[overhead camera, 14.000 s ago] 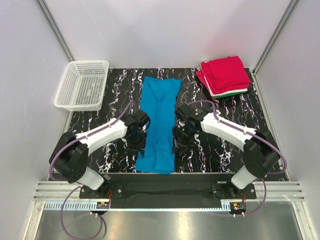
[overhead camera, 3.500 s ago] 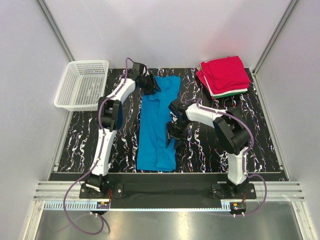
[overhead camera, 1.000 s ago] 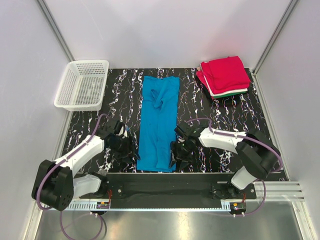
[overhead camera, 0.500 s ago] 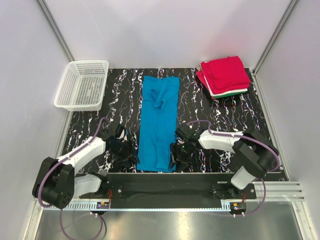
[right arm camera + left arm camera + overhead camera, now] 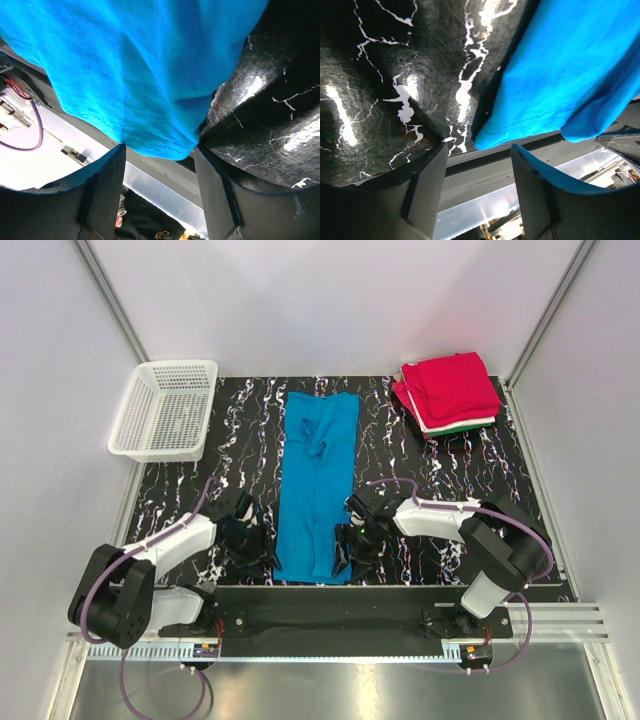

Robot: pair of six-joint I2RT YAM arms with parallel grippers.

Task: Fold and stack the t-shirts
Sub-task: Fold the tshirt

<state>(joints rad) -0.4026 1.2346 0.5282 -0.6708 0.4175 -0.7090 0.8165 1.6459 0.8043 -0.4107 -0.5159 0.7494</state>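
Note:
A bright blue t-shirt (image 5: 318, 485) lies as a long narrow strip down the middle of the black marbled table (image 5: 440, 475). My left gripper (image 5: 262, 552) is open at the strip's near left corner (image 5: 492, 139), which lies just ahead of the open jaws. My right gripper (image 5: 342, 552) is open at the near right corner (image 5: 165, 142), whose hem hangs between its fingers. A stack of folded shirts (image 5: 448, 392), red on top with green and white edges below, sits at the back right corner.
A white plastic mesh basket (image 5: 165, 408) stands at the back left, half off the table's edge. The table's near edge and the metal rail (image 5: 330, 625) lie right below both grippers. Grey walls close in the sides and back.
The left arm came back from the shirt's far end to its near left corner. Both grippers have crept inward to the near hem over the last second. The shirt has not moved.

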